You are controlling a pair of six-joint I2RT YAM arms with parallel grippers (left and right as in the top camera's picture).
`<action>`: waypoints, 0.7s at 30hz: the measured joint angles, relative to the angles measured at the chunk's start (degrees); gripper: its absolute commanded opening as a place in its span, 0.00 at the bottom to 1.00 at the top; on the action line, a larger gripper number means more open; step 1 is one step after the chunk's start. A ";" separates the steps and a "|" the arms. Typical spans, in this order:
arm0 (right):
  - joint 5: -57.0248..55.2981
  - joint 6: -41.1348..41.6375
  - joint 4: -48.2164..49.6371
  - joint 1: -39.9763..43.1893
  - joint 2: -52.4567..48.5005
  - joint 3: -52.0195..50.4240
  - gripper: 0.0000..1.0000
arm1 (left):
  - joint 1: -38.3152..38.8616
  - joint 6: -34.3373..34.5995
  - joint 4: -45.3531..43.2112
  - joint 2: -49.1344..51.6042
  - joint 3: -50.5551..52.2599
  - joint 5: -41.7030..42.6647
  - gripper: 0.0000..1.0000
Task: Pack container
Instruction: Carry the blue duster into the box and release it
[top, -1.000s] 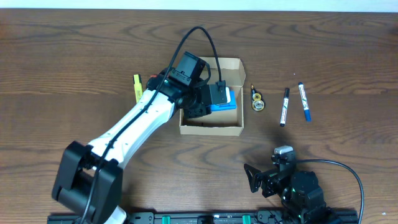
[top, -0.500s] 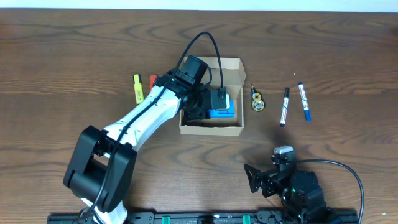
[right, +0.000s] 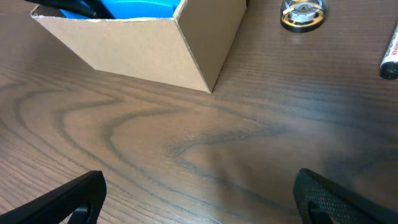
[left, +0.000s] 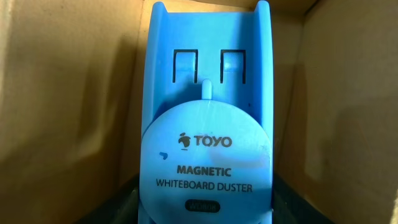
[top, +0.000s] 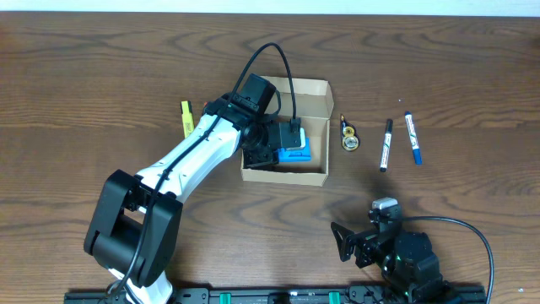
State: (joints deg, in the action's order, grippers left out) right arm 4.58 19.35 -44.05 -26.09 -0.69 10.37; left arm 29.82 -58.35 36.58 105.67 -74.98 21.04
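Overhead, the left hand (top: 285, 145) reaches down into the container (top: 314, 91), which sits at the middle of the surface (top: 84, 101). It is grasping a blue whiteboard duster (top: 297, 154) inside. At the near right, the right hand (top: 344, 242) is spread wide and empty.

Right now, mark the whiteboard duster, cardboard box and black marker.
whiteboard duster (left: 205, 155), left wrist view, round printed label
cardboard box (top: 283, 176), overhead view, front wall
black marker (top: 386, 145), overhead view, mid barrel

dark wood-grain table (top: 101, 84) under even light, pale strip (top: 270, 5) along its far edge.
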 measured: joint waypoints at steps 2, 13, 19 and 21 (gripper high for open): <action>0.00 0.00 0.00 0.00 0.00 0.00 0.99 | 0.00 0.00 0.61 0.00 0.00 0.00 0.48; 0.00 0.00 0.00 0.00 0.00 0.00 0.99 | 0.00 -0.15 0.87 0.00 0.00 0.00 0.65; 0.00 0.00 0.00 0.00 0.00 0.00 0.99 | 0.00 -0.17 0.87 0.00 0.00 0.00 0.66; 0.00 -0.02 0.00 0.00 0.00 0.00 0.99 | 0.00 -0.20 0.85 0.00 0.00 0.00 0.66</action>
State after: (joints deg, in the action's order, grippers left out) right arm 4.58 19.33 -44.05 -26.09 -0.69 10.37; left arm 29.82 -58.54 37.43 105.67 -74.98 21.04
